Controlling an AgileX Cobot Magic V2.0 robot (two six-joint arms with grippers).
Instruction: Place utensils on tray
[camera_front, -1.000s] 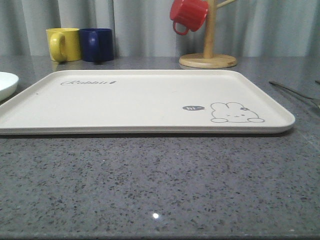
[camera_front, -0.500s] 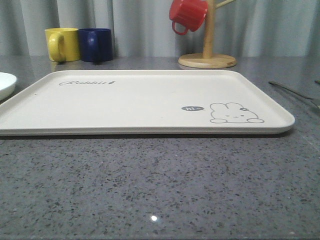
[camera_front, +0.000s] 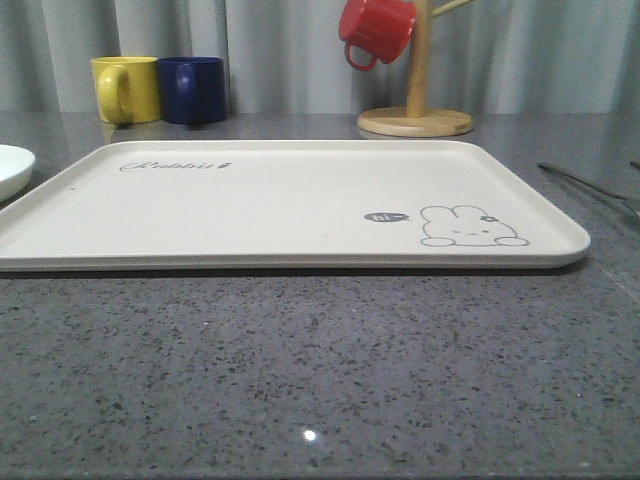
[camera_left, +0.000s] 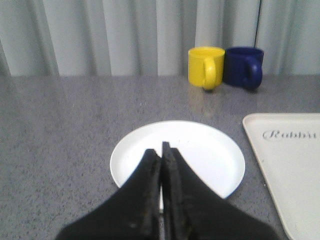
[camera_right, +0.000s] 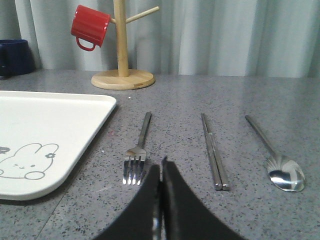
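One tray (camera_front: 280, 205) lay in the middle of the table (camera_front: 300, 370), with nothing on it. One plate (camera_left: 177, 157) lay on the table to its left, cut off at the edge in the front view. To its right lay one fork (camera_right: 138, 150), one pair of chopsticks (camera_right: 214, 151) and one spoon (camera_right: 276, 156), side by side. There were three mugs: yellow (camera_front: 127, 88), navy (camera_front: 193, 89) and red (camera_front: 375, 30), the red one hanging on a stand (camera_front: 415, 95). The left gripper (camera_left: 161, 152) hung over the plate, jaws closed and holding nothing. The right gripper (camera_right: 160, 172) was closed too, near the fork tines.

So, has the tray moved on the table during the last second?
No. In the front view the tray keeps its place against the yellow mug and the wooden mug stand behind it.
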